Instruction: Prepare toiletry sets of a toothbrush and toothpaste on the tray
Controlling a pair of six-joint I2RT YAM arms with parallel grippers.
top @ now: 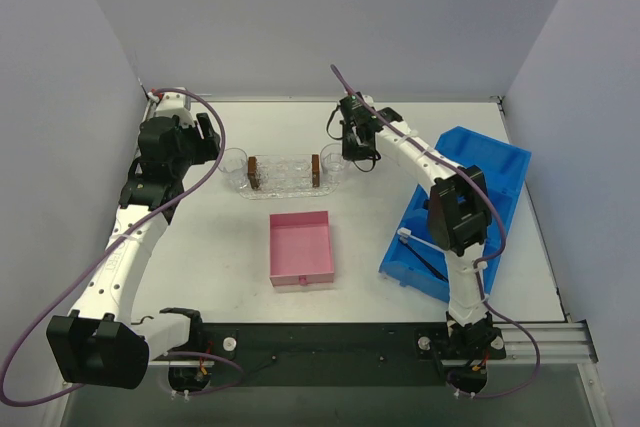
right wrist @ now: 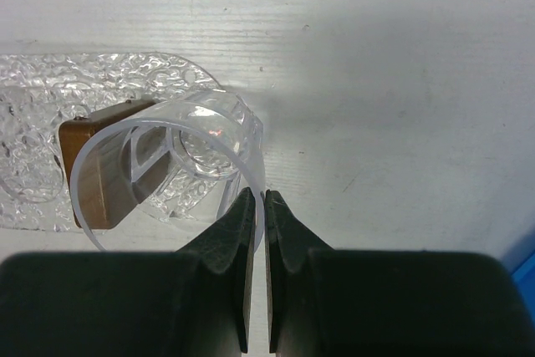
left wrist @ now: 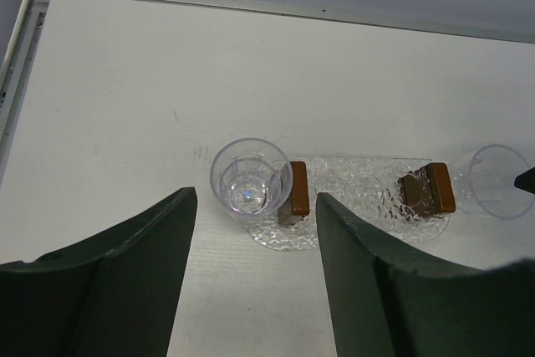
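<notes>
The clear bumpy tray (top: pixel 285 180) lies at the back middle with two brown upright blocks (top: pixel 253 171). A clear cup stands at each end. My right gripper (top: pixel 347 157) is shut on the rim of the right cup (right wrist: pixel 175 152), pinching its wall between the fingers (right wrist: pixel 234 232) at the tray's right end (right wrist: pixel 33 123). My left gripper (left wrist: pixel 255 196) is open and empty, held high above the table. No toothpaste tube or toothbrush shows clearly.
A square pink box (top: pixel 300 247) sits in front of the tray. A big blue bin (top: pixel 460 202) lies at the right, under the right arm. Walls close in the table on three sides.
</notes>
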